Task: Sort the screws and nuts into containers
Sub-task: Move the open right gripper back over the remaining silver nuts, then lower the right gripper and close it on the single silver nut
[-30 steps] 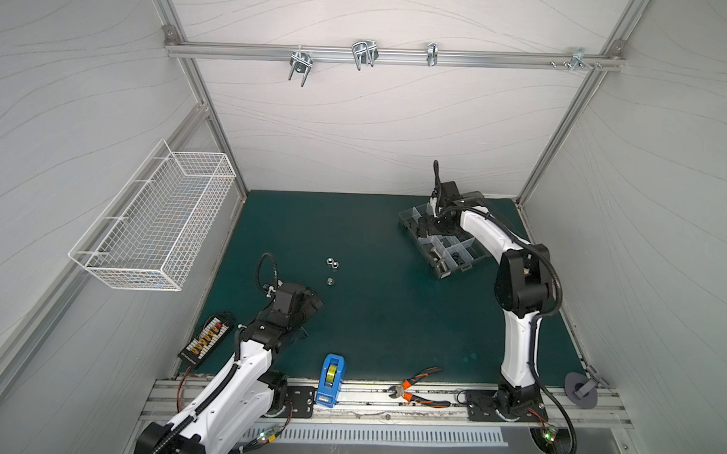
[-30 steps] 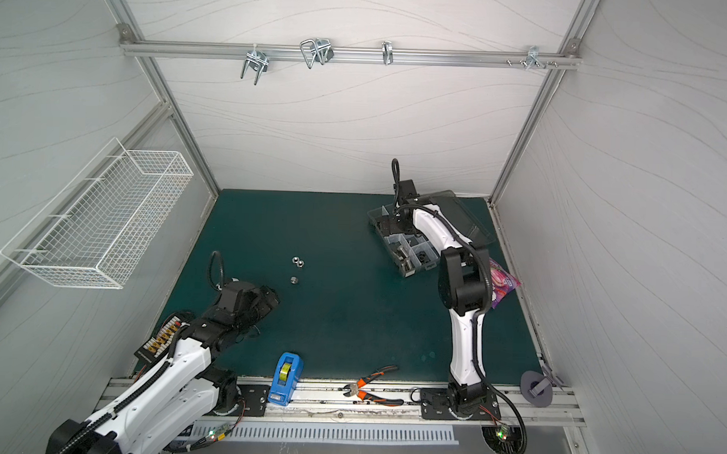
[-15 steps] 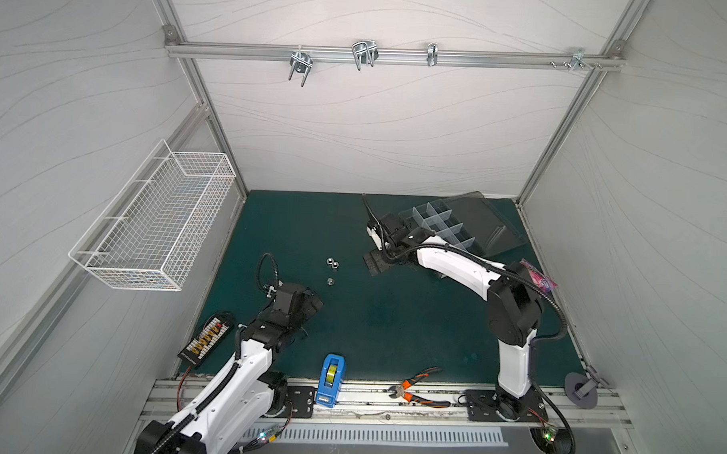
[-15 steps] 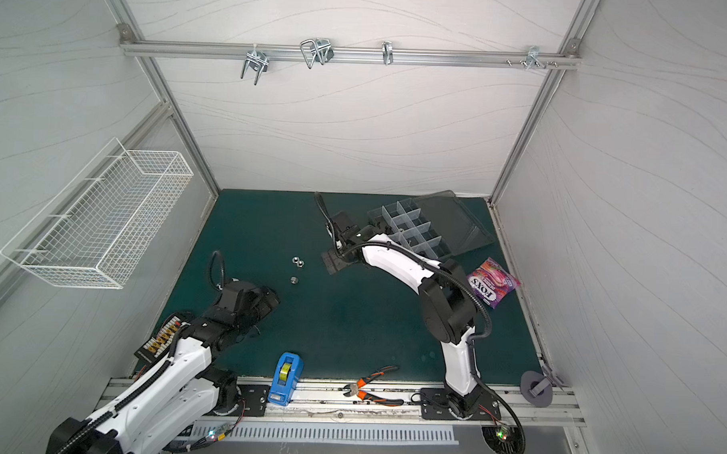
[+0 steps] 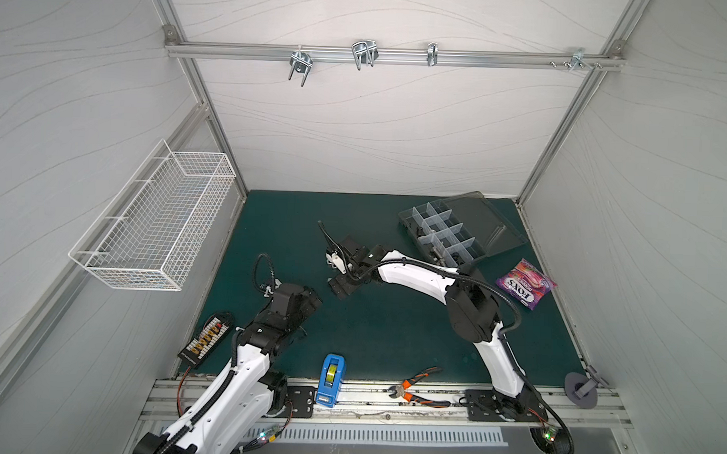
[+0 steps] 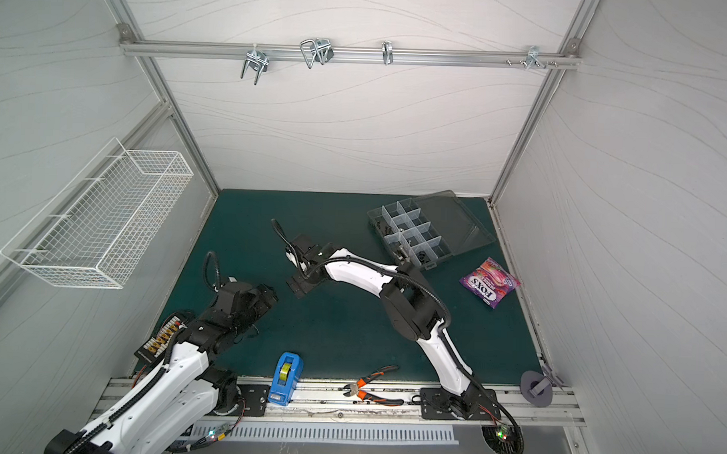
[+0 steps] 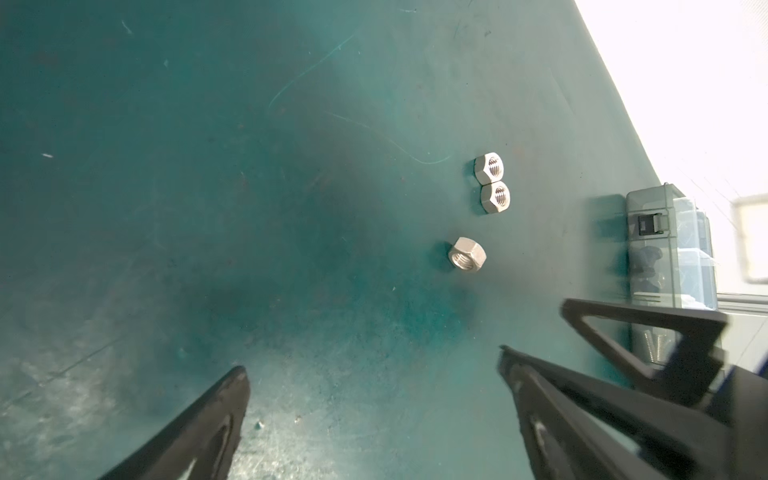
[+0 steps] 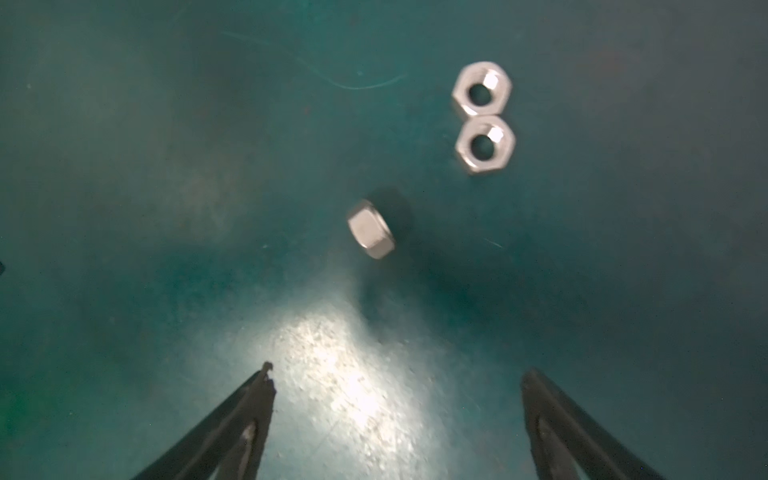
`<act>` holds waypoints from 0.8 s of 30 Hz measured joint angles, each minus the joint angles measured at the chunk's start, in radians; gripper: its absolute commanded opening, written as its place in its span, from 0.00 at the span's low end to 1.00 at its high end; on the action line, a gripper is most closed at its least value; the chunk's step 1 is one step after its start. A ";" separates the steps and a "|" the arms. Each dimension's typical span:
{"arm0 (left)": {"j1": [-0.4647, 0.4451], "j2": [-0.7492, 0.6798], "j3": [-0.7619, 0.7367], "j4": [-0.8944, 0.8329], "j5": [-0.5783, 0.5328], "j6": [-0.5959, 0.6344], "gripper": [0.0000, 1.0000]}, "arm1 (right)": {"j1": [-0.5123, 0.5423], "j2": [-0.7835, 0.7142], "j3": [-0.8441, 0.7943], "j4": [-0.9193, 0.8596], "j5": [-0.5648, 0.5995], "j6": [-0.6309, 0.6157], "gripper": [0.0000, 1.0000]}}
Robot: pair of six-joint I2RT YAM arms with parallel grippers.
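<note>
The left gripper point(image 7: 372, 363) stays near the dark green desk's point(image 5: 391, 341) left edge, fingers point(image 7: 199, 436) wide open, empty. The right gripper point(image 8: 397, 372) has swung from the clear grey plastic organizer box point(image 5: 444, 235) in the far right corner to three silver hexagonal metal nuts point(image 8: 485, 143) left of middle. Its fingers are also wide apart and empty. Two nuts lie flat, touching; one stands on edge. White walls point(image 5: 377, 133) surround the desk.

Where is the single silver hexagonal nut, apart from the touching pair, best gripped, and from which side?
Probably from above, pinching the single silver hexagonal nut across its two holed faces: it seems to stand on edge, so both faces are upright and free.
</note>
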 measured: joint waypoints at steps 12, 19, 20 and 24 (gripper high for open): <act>0.000 0.016 0.000 -0.004 -0.001 -0.002 0.99 | 0.009 0.162 0.196 -0.058 -0.027 -0.029 0.75; 0.000 0.030 0.000 -0.003 0.002 -0.002 0.99 | 0.010 0.230 0.290 -0.109 -0.023 -0.060 0.69; 0.000 0.031 0.000 -0.004 0.002 -0.002 0.99 | 0.010 0.235 0.298 -0.113 -0.021 -0.064 0.68; 0.000 0.032 0.000 -0.003 0.003 -0.002 0.99 | 0.010 0.267 0.342 -0.125 -0.006 -0.085 0.63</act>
